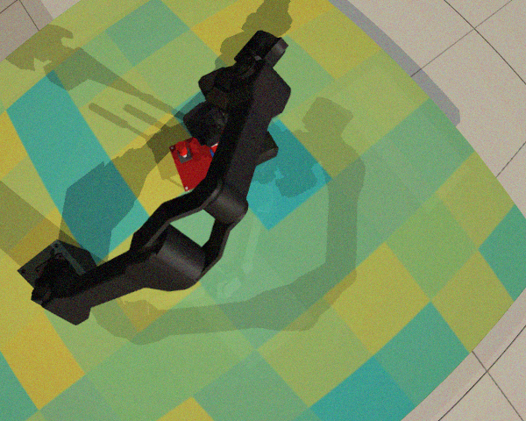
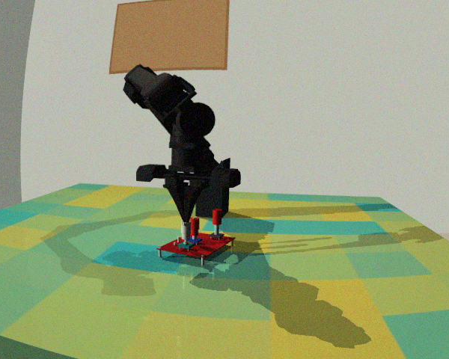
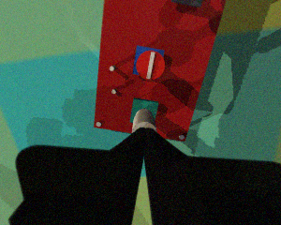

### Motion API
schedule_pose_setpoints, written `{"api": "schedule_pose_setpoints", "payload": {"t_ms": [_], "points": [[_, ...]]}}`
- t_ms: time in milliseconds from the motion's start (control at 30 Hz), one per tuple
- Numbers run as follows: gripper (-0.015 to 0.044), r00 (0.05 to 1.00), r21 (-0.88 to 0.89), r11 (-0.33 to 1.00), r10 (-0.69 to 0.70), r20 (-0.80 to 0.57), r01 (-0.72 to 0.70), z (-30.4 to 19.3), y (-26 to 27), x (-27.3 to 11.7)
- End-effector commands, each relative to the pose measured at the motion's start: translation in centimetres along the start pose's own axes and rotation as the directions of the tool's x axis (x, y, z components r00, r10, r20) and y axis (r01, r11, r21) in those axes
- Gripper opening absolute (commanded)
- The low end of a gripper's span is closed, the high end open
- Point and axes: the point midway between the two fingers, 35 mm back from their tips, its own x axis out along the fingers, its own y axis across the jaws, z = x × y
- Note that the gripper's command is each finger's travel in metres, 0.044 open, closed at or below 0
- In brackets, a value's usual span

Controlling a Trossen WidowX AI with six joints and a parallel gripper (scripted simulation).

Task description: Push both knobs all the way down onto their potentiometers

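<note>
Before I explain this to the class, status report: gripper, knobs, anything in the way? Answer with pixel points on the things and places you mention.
Gripper [image 2: 185, 221] [image 3: 144, 133] shut, tip at white knob's top [image 2: 185, 228] [image 3: 143, 119]. Grey-based red knob [image 2: 216, 217] [image 1: 182, 150] still high on its shaft. Blue-based red knob [image 2: 194, 226] [image 3: 150, 65] stands close by.

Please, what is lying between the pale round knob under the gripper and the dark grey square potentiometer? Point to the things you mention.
The red round knob [image 2: 194, 226] [image 3: 142, 65], shown in the wrist view.
</note>
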Motion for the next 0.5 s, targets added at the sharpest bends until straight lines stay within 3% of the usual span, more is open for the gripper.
{"api": "schedule_pose_setpoints", "payload": {"t_ms": [0, 467], "points": [[0.0000, 1.000, -0.003, 1.000, 0.003, -0.002, -0.003, -0.01, 0.03, 0.17], [0.0000, 1.000, -0.003, 1.000, 0.003, -0.002, -0.003, -0.01, 0.03, 0.38]]}}
